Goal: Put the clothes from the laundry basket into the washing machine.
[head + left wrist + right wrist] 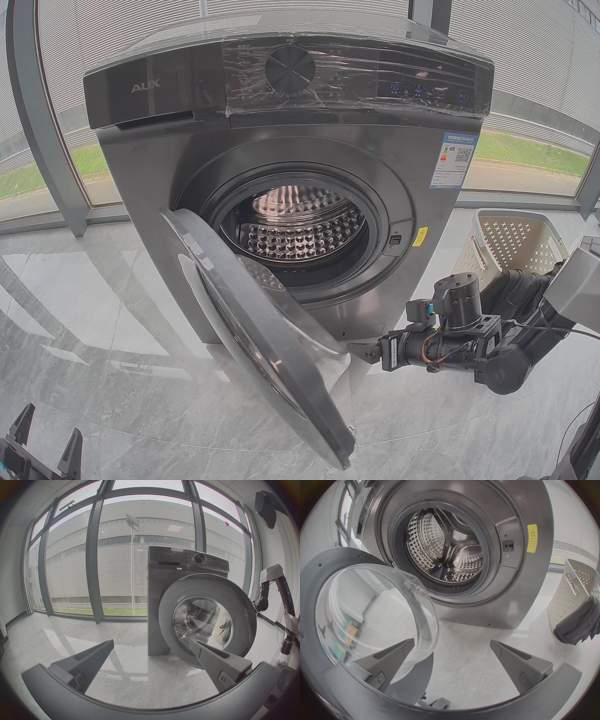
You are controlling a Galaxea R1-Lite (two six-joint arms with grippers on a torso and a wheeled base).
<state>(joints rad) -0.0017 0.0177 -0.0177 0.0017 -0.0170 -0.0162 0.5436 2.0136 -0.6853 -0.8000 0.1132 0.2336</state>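
Washing machine (156, 162), centre of frame, door (250, 325) swung open toward lower centre; laundry basket (509, 234) at right edge, dark garment (578, 623) draped over its rim. Right gripper (451, 642), fingers wide and empty, is held just beside the door's edge; left gripper (151, 641), likewise wide and empty, at lower left. Risk: the door may be knocked by the right gripper when turned toward the basket, and the garment dragged onto the floor (94, 325) if pinched shallowly.

Spread fingers (83, 662) before washing machine door (242, 611)
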